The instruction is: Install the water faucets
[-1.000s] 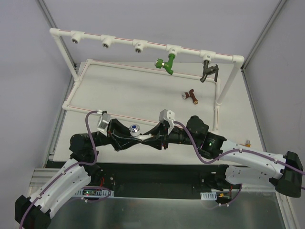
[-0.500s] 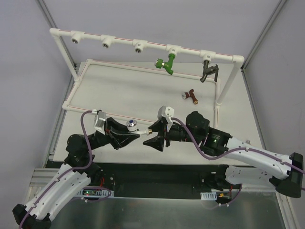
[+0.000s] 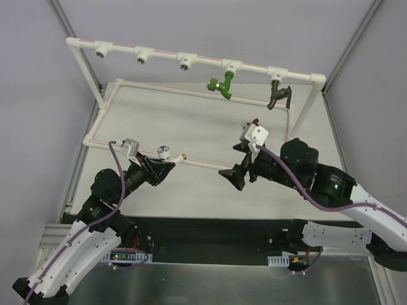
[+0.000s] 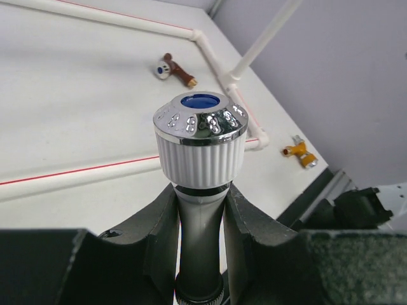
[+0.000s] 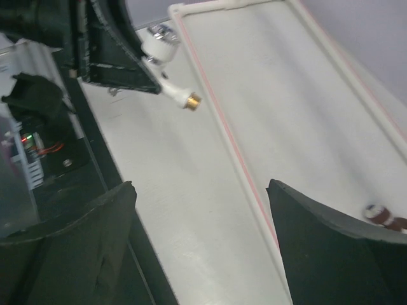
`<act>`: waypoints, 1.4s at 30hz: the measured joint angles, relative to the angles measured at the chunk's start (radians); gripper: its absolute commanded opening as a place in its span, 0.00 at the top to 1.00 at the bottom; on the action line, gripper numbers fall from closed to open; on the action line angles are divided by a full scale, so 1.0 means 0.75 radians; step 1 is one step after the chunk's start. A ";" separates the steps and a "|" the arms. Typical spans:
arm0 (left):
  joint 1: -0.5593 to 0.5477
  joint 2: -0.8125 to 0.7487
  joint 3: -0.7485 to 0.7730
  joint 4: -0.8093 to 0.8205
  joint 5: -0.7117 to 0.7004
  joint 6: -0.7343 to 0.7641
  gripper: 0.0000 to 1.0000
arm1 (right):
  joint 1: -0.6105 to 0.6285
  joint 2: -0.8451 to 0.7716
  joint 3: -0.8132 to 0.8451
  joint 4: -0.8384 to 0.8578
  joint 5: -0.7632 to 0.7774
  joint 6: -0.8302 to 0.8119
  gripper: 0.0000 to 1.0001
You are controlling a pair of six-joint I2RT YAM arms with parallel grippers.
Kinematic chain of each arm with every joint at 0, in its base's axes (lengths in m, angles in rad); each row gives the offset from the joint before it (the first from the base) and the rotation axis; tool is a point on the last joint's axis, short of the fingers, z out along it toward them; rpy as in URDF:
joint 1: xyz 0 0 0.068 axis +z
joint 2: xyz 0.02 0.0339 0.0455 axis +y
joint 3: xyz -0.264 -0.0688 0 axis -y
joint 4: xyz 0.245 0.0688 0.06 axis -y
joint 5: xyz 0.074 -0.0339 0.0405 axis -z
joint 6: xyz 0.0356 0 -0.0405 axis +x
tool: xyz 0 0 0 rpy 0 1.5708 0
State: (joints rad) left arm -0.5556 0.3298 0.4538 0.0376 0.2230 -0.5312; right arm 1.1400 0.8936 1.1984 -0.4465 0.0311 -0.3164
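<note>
A white faucet (image 4: 200, 149), with ribbed plastic handle, glossy chrome cap and brass threaded end, is clenched in the left claw (image 4: 200, 216) well above the desk (image 3: 159, 121); the right claw (image 5: 198, 190) is spread, empty.

I operate in a robotics lab test cell. Plain panel walls (image 3: 191, 25) on aluminium posts (image 3: 66, 25) enclose a white table (image 3: 178, 121). A pipe frame (image 3: 203, 60) spans the upper frame, and exposed controller boards (image 3: 127, 257) line the lower edge.

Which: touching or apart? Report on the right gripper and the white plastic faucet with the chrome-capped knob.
Apart. The right wrist view shows the open right gripper well clear of the white plastic faucet, bare table between them.
</note>
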 measured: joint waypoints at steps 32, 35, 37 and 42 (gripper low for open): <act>0.392 0.625 0.639 -0.212 -0.216 0.303 1.00 | -1.802 0.640 0.724 -0.147 -0.773 -0.017 0.13; 0.523 0.650 0.639 -0.201 -0.135 0.274 1.00 | -1.896 0.632 0.620 -0.049 -0.853 0.012 0.13; 0.589 0.670 0.640 -0.185 -0.090 0.259 1.00 | -1.923 0.624 0.569 -0.003 -0.888 0.012 0.14; 0.674 0.758 0.663 -0.123 -0.030 0.235 1.00 | -1.962 0.557 0.411 0.128 -0.950 0.002 0.18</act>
State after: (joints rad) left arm -0.0498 0.8982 0.9512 -0.0544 0.2005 -0.3546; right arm -0.3313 1.3117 1.5070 -0.3508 -0.6811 -0.3149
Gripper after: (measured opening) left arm 0.275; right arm 0.856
